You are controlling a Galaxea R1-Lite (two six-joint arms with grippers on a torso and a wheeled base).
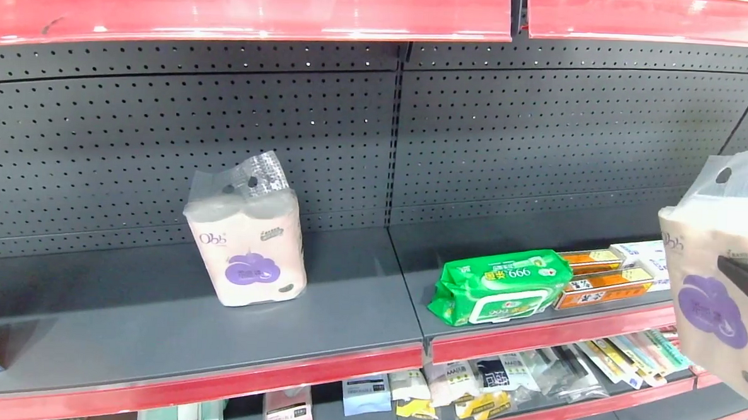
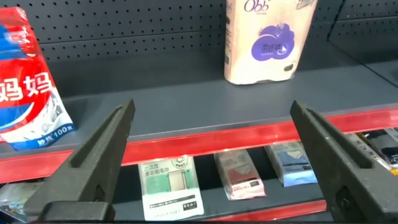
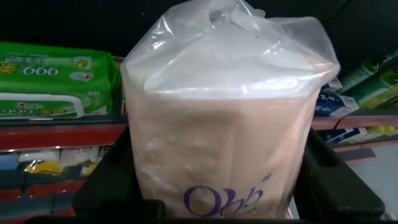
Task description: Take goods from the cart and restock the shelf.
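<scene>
Right gripper [image 3: 221, 199] clamped on a cream plastic-wrapped toilet-roll pack with purple logo [image 1: 720, 294], held in the air at the right edge of the head view, off the dark grey metal shelf with red edge strip [image 1: 344, 325]. Left gripper [image 2: 211, 155] fingers wide apart, nothing between them. Second identical pack [image 1: 246, 248] stands upright on the shelf, centre-left of frame. Green wet-wipe pack [image 1: 500, 285] lies flat right of centre, orange boxes [image 1: 604, 283] just beside it

Green wipes pack [image 1: 500, 285] lying flat, orange boxes [image 1: 604, 280] just beside; blue-red bag [image 2: 28, 93] (partly cut off) at left.
</scene>
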